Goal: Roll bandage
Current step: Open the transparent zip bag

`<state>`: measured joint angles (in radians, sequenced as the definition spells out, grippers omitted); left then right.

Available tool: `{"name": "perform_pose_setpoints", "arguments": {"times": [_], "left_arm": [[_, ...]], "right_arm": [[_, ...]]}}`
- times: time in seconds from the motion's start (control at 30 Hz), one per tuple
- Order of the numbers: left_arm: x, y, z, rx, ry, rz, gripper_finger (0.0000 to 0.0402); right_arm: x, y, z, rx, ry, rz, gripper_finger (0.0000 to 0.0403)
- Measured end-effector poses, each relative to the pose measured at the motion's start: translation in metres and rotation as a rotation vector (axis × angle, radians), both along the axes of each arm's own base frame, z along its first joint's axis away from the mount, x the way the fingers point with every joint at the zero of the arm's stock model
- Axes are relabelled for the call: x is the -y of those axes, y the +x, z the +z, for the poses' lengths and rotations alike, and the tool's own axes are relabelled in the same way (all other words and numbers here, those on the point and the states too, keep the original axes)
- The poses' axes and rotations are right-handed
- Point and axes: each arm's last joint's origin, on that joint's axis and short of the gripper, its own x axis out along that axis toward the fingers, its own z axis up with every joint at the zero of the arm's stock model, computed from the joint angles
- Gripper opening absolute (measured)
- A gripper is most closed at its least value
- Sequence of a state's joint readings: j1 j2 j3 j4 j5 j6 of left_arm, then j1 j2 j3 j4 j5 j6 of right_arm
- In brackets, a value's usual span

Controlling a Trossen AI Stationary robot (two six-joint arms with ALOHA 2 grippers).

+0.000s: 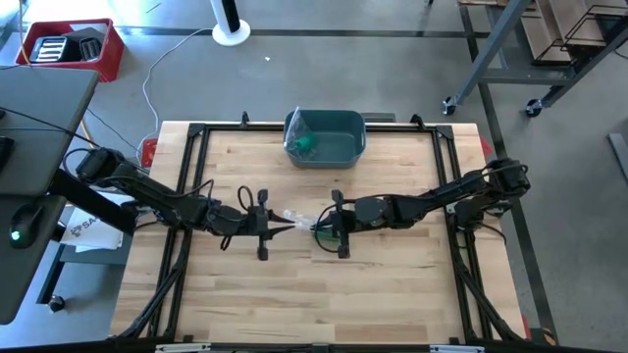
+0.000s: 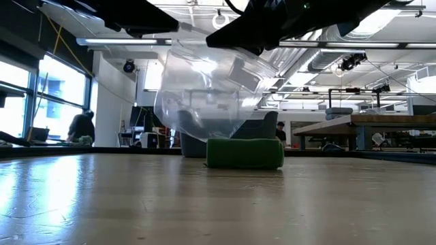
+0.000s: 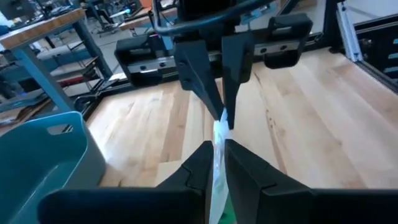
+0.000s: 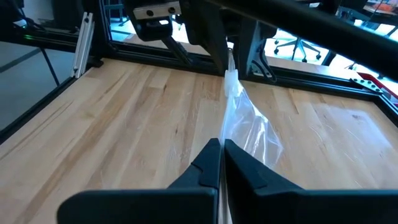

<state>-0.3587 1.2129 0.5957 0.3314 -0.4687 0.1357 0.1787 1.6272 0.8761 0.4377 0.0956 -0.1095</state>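
Green bandage lies on the wooden table, near the middle, beneath a clear plastic bag. Both grippers pinch the bag from opposite sides and hold it up. Left gripper nips one end; right gripper, fingers pressed together, nips the other. Behind sits a blue bin.

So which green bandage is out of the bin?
The green bandage lying on the table between both grippers, under a clear plastic bag; the other sits inside the blue bin.
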Motion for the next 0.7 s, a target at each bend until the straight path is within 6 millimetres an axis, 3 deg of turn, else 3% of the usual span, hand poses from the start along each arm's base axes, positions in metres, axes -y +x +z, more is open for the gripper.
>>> {"name": "perform_pose_setpoints", "arguments": {"times": [0.37,0.7], "left_arm": [[-0.0034,0.0074,-0.0061,-0.011,-0.006,-0.022,0.0042],[0.0013,0.008,-0.0058,0.006,0.016,-0.041,0.0002]], "right_arm": [[-0.0001,0.0,0.0,0.0,0.0,0.001,0.0],[0.0008,0.0,-0.0004,-0.004,-0.012,-0.03,0.0002]]}}
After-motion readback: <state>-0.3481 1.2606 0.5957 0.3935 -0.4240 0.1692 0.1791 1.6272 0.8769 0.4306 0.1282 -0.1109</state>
